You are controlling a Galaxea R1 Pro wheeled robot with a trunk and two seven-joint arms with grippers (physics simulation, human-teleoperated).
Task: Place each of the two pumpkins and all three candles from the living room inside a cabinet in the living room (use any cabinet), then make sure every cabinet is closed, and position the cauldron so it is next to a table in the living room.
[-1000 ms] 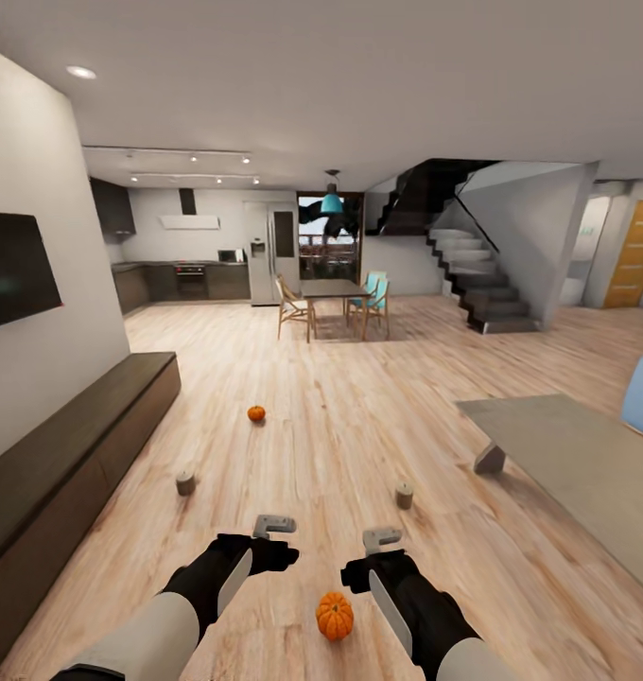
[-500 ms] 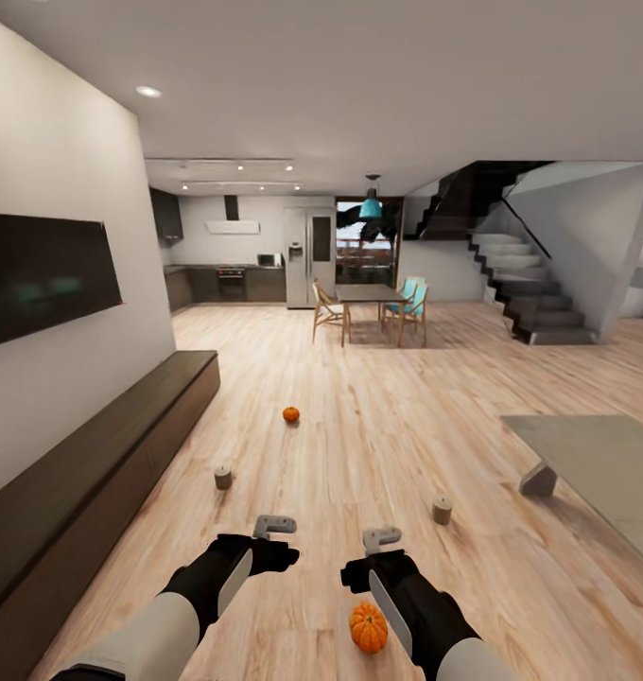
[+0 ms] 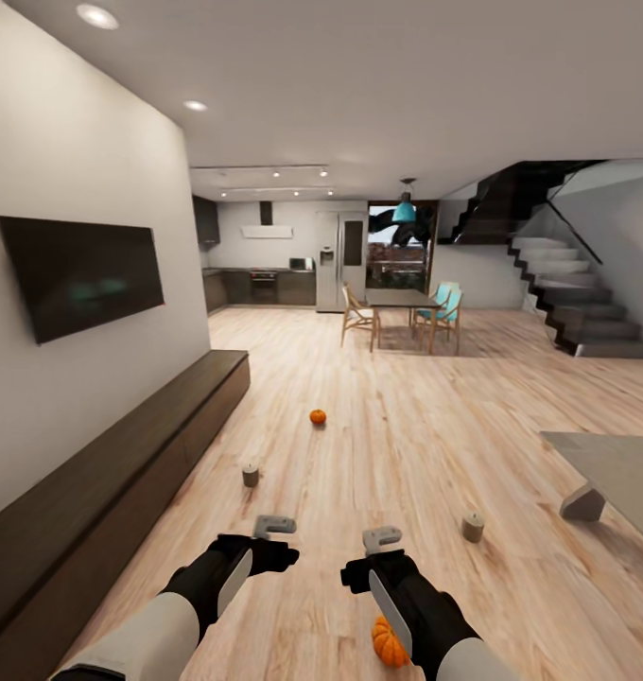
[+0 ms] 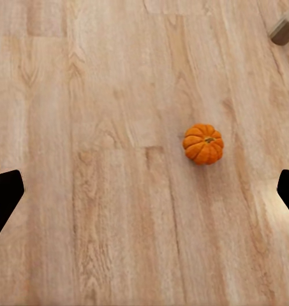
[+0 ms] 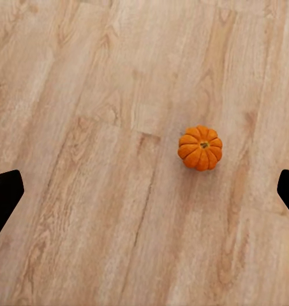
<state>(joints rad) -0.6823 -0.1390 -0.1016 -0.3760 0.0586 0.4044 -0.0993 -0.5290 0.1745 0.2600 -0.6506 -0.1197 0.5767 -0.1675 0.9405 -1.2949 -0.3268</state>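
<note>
**Pumpkins and candles wait on the floor, and both hands are empty**

The robot stands in the living room and looks down the long wood floor. The left gripper (image 3: 272, 526) and the right gripper (image 3: 382, 540) hang out in front, low over the planks. In both wrist views the fingertips sit far apart at the edges with only floor between them, so both grippers are wide open and hold nothing. That makes sense, because nothing is picked up yet.

The near pumpkin (image 3: 391, 642) sits on the floor just beside the right arm, partly hidden by it. Both wrist cameras look down on it (image 4: 203, 143) (image 5: 200, 147), so it is probably the first thing to grab. The far pumpkin (image 3: 318, 416) sits further up the floor.

One candle (image 3: 251, 475) stands near the long dark cabinet (image 3: 104, 473) by the wall. Another candle (image 3: 472, 527) stands close to the table (image 3: 615, 463) with its slanted grey leg. The cabinet fronts all look shut, so a drawer must be pulled out before anything can go in.
</note>
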